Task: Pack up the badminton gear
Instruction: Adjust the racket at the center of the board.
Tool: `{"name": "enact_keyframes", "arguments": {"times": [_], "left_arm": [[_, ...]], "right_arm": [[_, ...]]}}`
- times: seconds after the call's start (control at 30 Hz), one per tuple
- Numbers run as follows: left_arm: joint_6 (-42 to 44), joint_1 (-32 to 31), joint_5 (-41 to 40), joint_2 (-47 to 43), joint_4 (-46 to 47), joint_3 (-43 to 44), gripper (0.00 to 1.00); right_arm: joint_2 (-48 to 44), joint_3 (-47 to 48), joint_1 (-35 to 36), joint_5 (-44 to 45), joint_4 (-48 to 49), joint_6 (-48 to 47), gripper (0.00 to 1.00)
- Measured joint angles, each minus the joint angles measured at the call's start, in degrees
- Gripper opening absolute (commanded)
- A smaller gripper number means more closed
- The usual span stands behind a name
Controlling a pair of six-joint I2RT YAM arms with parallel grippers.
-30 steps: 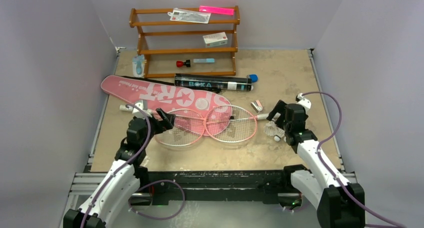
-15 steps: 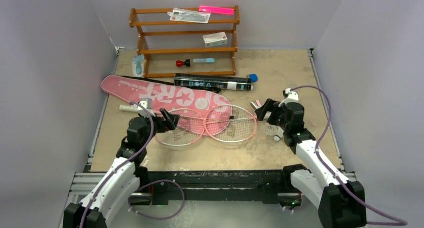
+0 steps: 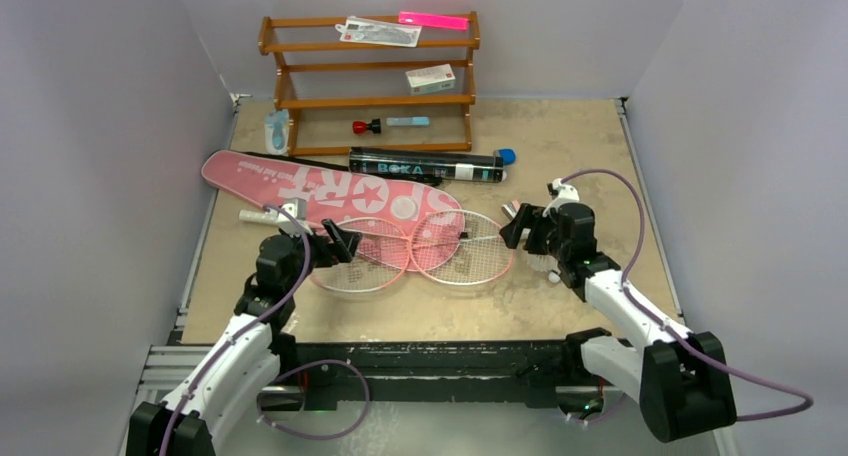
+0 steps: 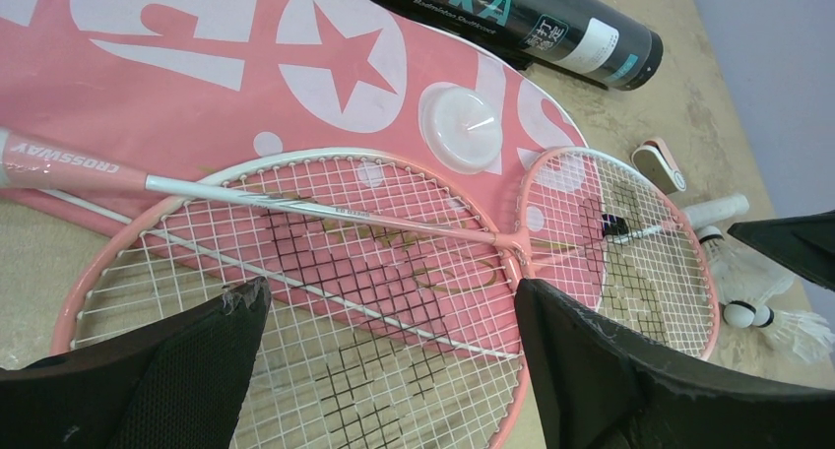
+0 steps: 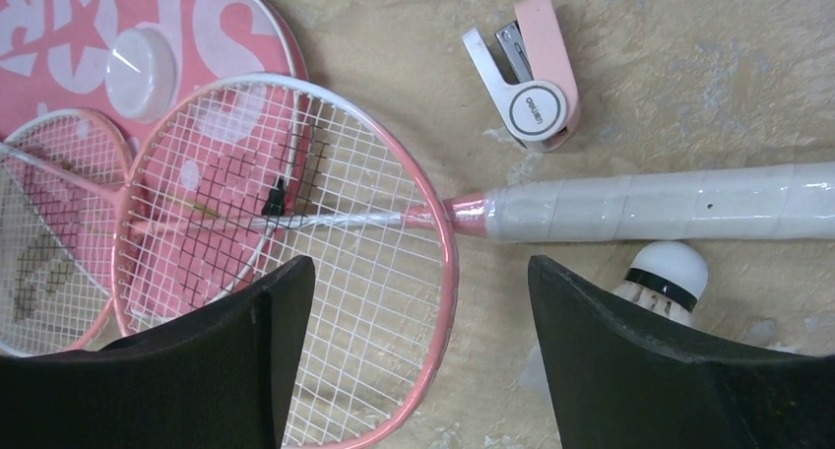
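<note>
The left fingers [image 3: 340,246] are spread wide and hold nothing. Below the gap between them lies the round stringed head of a first pink-framed racket [image 4: 295,272], flat on the sandy brown counter [image 3: 560,136]. Past the fingertips is the long pink cloth bag with white SPORT letters [image 4: 197,124]. Past the bag is the long black BOKA tube [image 4: 532,26]. The head of a second pink-framed racket [image 5: 286,242] sits rim to rim with the first. The right fingers [image 3: 515,228] are spread wide too, and empty, with that head under their left finger. A white wrapped racket handle [image 5: 650,213] lies just ahead of the gap. A white feather shuttlecock [image 5: 665,272] sits beside the right finger.
</note>
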Motion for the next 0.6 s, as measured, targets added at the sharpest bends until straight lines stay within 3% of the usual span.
{"name": "enact_keyframes", "arguments": {"times": [0.33, 0.6], "left_arm": [[-0.02, 0.02, -0.09, 0.96, 0.0, 0.0, 0.92], [-0.17, 0.02, -1.77, 4.48, -0.26, 0.02, 0.88]], "right_arm": [[6.82, 3.67, 0.0, -3.54, -4.48, 5.55, 0.79], [7.93, 5.16, 0.04, -4.22, -9.2, 8.33, 0.66]]}}
